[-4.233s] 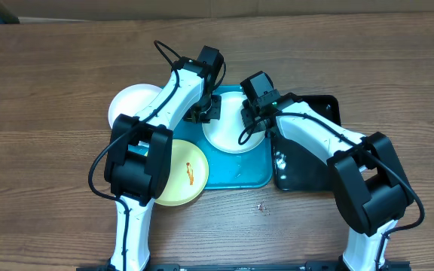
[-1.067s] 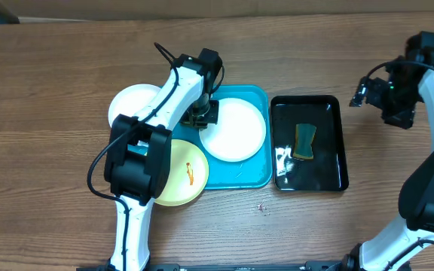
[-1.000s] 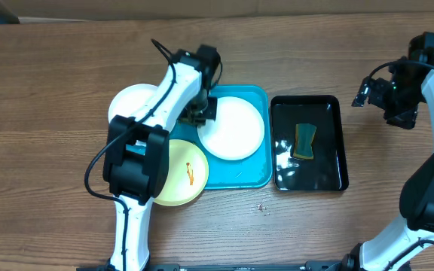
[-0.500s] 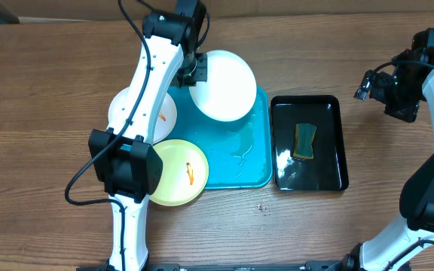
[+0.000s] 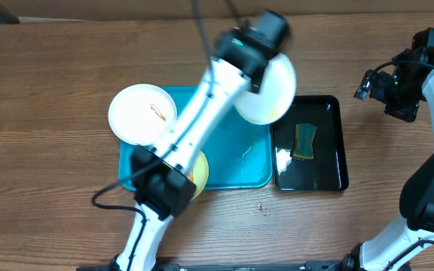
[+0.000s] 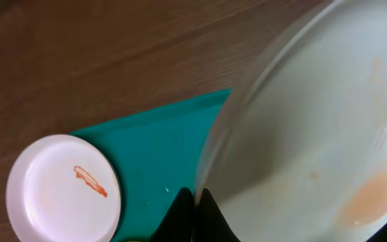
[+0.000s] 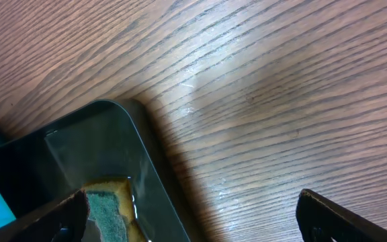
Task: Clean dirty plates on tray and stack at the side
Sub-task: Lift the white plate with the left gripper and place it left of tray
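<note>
Over the seam between the teal tray (image 5: 251, 173) and the black tray (image 5: 326, 162), far end: left claw (image 6: 193, 202) is clamped on the rim of the lifted white plate (image 5: 273, 94), fingers pinched together with the rim between them. Plate is off the tray, in the air and tilted; the overhead view of it is motion-blurred. Right claw (image 7: 192, 196) is spread wide, holding nothing, over bare bench (image 5: 51, 75) to the right of the black tray, well clear.

Step, as I read it: wiped plate in transit to the stacking spot at the side. Caveat: the left wrist view shows a faint orange tint on the plate face, near one edge. Can't tell if that's residue or reflection.

Rest of the job: second white plate (image 5: 138, 117) sits at the teal tray's far-left corner, overhanging the rim, orange smear plainly on it. Yellow-green plate (image 5: 199, 167) is at the near-left corner, mostly hidden under my left arm, so I can't see its face. Sponge (image 5: 304, 141) lies in the black tray, which looks wet.

Next move needs:
- pick a bare patch of bench beside the trays
- level the plate before lowering
- keep its low edge off the black tray's rim
- let go only once it's flat

A rim-only pinch on a wet plate may slip, so go slow. Then right claw to the sponge for the smeared plate.
</note>
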Tool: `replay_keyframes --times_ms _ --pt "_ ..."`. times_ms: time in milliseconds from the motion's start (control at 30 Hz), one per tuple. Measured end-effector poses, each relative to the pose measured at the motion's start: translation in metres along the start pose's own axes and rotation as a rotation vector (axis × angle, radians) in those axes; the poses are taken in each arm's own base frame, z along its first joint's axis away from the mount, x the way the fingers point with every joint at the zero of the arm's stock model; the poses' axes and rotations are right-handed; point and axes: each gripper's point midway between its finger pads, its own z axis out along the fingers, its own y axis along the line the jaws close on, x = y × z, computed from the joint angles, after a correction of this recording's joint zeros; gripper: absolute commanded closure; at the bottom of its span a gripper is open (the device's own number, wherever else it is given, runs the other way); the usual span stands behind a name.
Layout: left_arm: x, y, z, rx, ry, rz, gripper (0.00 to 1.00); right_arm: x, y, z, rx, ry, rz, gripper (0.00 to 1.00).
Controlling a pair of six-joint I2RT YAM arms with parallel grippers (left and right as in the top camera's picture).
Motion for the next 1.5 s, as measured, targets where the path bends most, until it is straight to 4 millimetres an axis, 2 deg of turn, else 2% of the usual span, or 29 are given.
replay_keyframes --times_ms 200,500,667,933,1067,1200,1367,1500 --pt "-0.012 -0.033 -0.042 -0.205 -0.209 0.106 0.96 0.000 0.000 0.000 0.000 -0.001 -0.001 0.00" --pt "-0.025 -0.049 -0.103 -0.456 -0.460 0.132 0.96 0.000 0.000 0.000 0.000 0.000 0.000 0.00" --pt "-0.027 -0.047 -0.118 -0.529 -0.513 0.129 0.96 0.000 0.000 0.000 0.000 0.000 0.000 0.00" --pt "-0.033 -0.044 -0.123 -0.550 -0.548 0.090 0.96 0.000 0.000 0.000 0.000 0.000 0.000 0.00" --pt "-0.033 -0.045 -0.117 -0.514 -0.536 0.066 0.96 0.000 0.000 0.000 0.000 0.000 0.000 0.00" --pt "-0.031 -0.051 -0.092 -0.376 -0.458 0.043 0.96 0.000 0.000 0.000 0.000 0.000 0.000 0.00" --pt "-0.027 -0.048 -0.042 -0.110 -0.263 -0.012 0.96 0.000 0.000 0.000 0.000 0.000 0.000 0.00" --pt "-0.021 -0.016 0.001 0.113 -0.063 -0.108 0.96 0.000 0.000 0.000 0.000 0.000 0.000 0.00"
